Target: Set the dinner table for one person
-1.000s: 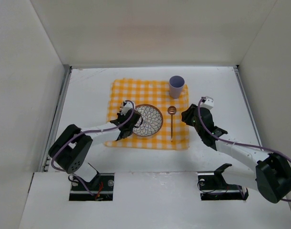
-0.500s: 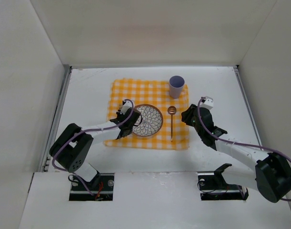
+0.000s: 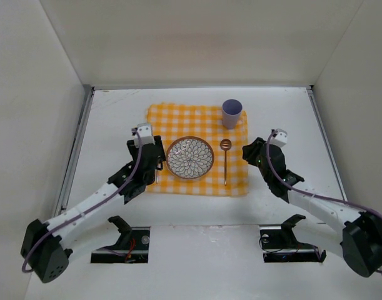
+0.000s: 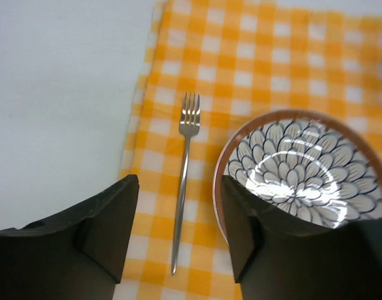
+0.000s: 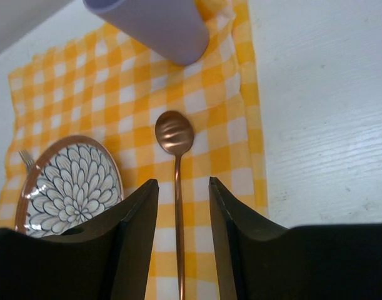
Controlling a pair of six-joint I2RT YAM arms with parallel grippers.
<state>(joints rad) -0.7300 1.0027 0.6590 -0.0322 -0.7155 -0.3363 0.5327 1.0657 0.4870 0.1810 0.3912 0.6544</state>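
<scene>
On the white dinner table (image 3: pixel 115 119) lies a yellow checked cloth (image 3: pixel 178 122). On the cloth stand a flower-patterned plate (image 3: pixel 189 157) and a lilac cup (image 3: pixel 232 112), with a copper spoon (image 3: pixel 225 159) to the right of the plate. A silver fork (image 4: pixel 184 181) lies flat on the cloth left of the plate (image 4: pixel 303 169). My left gripper (image 4: pixel 178 231) hangs open above the fork's handle, holding nothing. My right gripper (image 5: pixel 183 237) is open at the cloth's right edge. The spoon (image 5: pixel 175 134) lies free on the cloth ahead of it, below the cup (image 5: pixel 153 25).
White walls close in the table on three sides, and metal rails (image 3: pixel 78 144) run along its left and right edges. Both arm bases sit at the near edge. Bare white surface lies left of the cloth (image 4: pixel 59 94) and right of it (image 5: pixel 328 112).
The left gripper has opened, let the fork go onto the cloth, and lifted back to the left. The right arm has drawn back slightly.
</scene>
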